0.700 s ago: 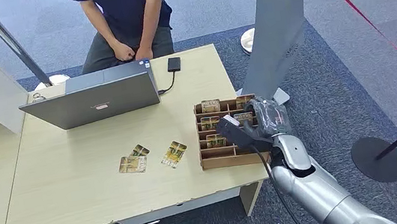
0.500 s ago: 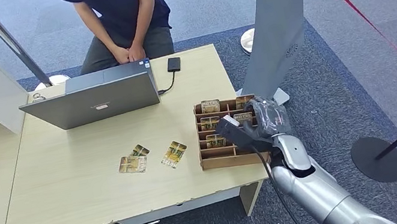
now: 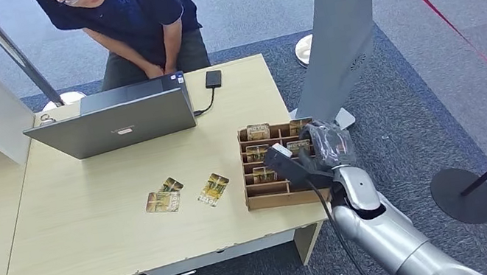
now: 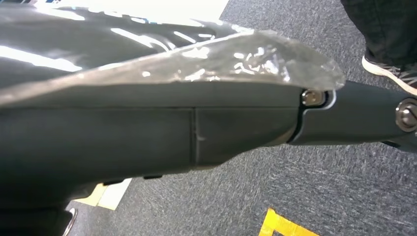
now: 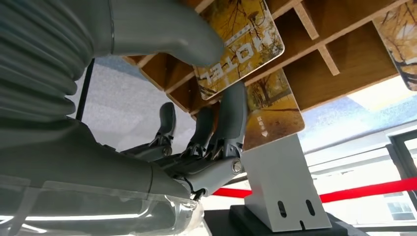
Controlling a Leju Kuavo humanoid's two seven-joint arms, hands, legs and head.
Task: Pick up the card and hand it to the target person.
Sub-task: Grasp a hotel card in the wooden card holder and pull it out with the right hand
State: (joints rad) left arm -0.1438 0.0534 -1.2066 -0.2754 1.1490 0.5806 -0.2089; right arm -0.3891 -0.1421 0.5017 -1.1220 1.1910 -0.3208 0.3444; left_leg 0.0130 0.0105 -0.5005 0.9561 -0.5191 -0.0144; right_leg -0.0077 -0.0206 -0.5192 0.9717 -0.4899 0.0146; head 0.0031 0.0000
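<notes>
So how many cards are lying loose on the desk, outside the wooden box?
3 that I can make out: two overlapping cards in front of the laptop, and one card nearer the wooden box. Overlap may hide more.

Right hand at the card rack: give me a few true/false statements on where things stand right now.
1. The right hand is at the wooden card rack. True.
2. In the right wrist view, the thumb and a finger pinch a hotel card. True.
3. The laptop lies closed. False: it stands open.
4. Loose cards lie on the table. True.
5. The person already holds a card. False: none shows in their hands.
</notes>
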